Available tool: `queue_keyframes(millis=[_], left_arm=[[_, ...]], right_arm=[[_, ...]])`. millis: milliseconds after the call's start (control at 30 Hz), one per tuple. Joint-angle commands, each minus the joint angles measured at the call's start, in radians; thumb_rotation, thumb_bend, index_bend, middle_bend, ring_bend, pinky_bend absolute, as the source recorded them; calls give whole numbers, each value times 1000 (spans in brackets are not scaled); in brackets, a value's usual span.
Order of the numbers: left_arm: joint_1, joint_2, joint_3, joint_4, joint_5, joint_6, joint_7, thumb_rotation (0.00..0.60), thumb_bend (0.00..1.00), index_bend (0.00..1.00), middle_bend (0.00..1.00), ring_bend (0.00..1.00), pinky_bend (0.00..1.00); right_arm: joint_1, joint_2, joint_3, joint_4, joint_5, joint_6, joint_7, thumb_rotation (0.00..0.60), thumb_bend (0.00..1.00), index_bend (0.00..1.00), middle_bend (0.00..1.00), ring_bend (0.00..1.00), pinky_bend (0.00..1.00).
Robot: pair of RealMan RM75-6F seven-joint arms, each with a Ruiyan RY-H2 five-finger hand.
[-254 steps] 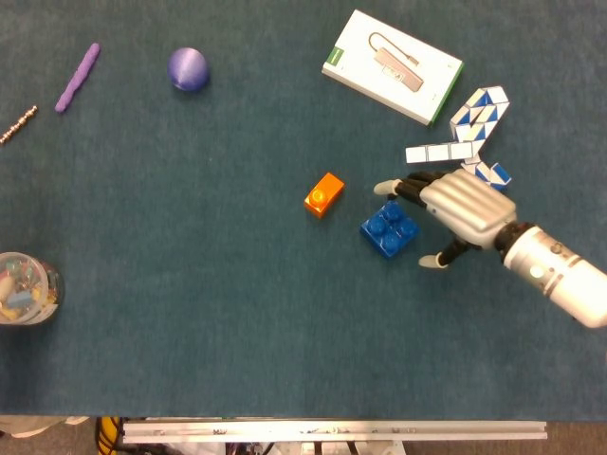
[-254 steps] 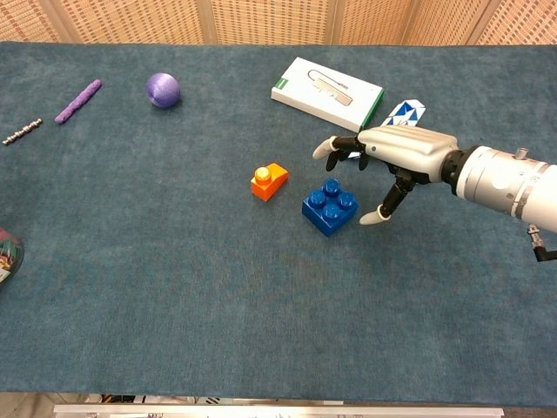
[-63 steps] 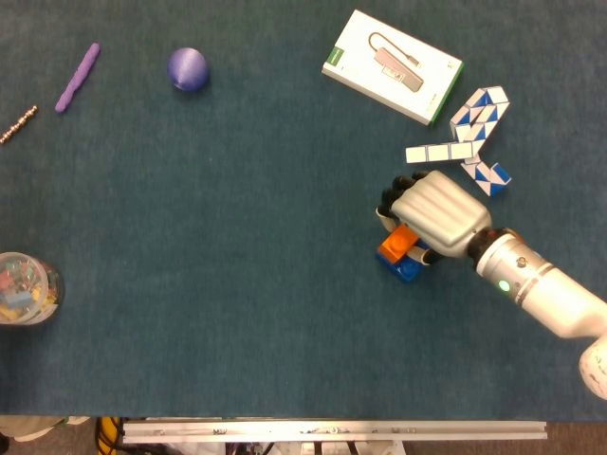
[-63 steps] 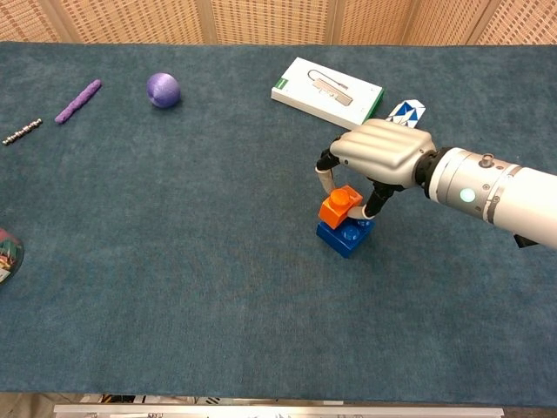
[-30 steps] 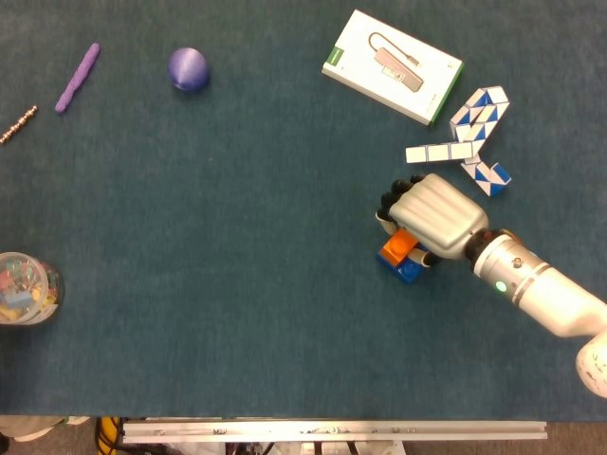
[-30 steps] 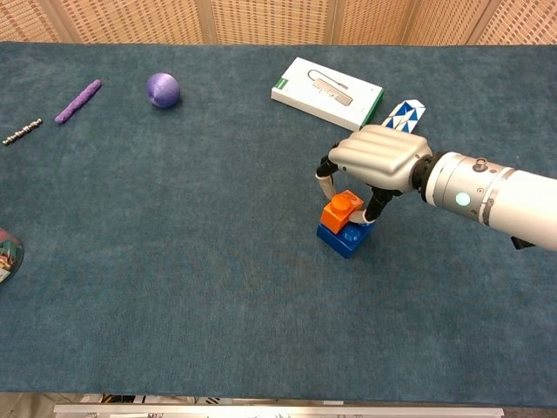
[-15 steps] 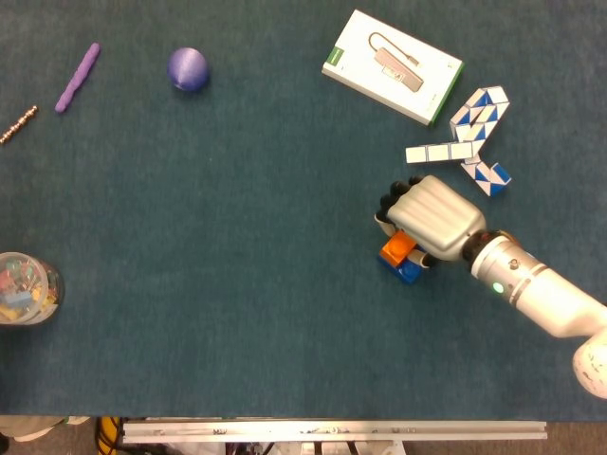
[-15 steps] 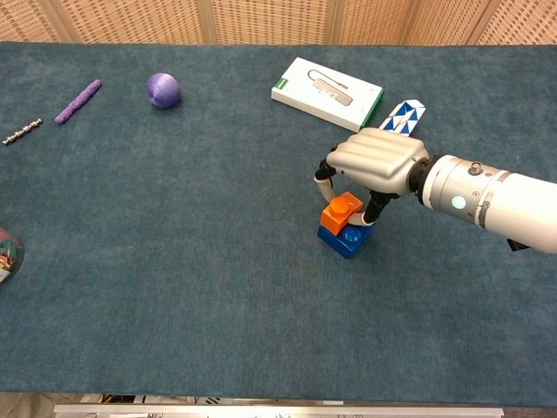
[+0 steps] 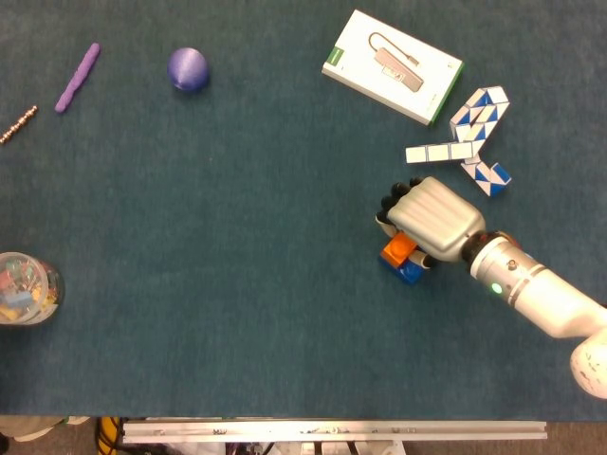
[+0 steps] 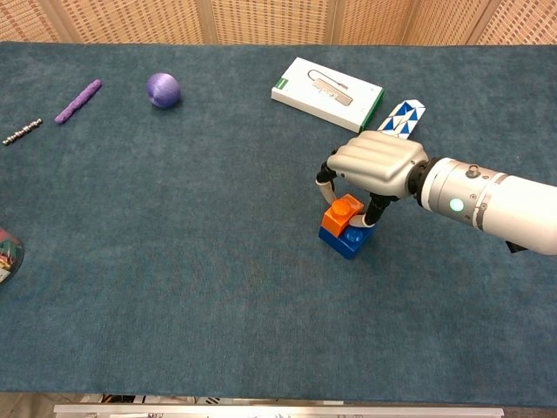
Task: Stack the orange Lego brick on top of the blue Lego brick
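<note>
- My right hand [image 10: 376,165] arches over the two bricks, palm down, fingers curled around the orange brick [image 10: 342,212] and pinching it from either side.
- The orange brick sits on the blue brick [image 10: 345,239], covering its left part; the blue brick's studs show to the right of it in the chest view.
- The blue brick rests on the table [image 10: 191,261], right of centre.
- In the head view most of the orange [image 9: 398,249] brick and part of the blue [image 9: 408,271] one show below my hand.
- Just behind my hand lies a blue-and-white snake puzzle [image 9: 469,136], and beyond it a white box [image 9: 392,64].
- Far to the left are a purple ball [image 10: 163,89], a purple stick [image 10: 77,101], a bead chain [image 10: 21,132] and a jar [image 9: 26,287] at the table's edge.
- My left hand shows in neither view.
</note>
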Motion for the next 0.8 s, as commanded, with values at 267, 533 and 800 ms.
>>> queue_keyframes(millis=[267,533,800], left_arm=[[1,1,0,0,-1,1,0,600,172,58,94,41,56],[2,1,-1,1,0,1,-1,600,172,58,94,41,56],[1,2,-2,0,2,3,-2,600,172,58,94,41,56]], right_arm=[[6,-3,-2,-1,5,-1,-12,600,230,618,409,276,347],[8,-1,-7,-4,10,-1,-18,600,229,618,410,276,347],[3,22,6,-15,-20,-6,41,600,204,432,410,276,347]])
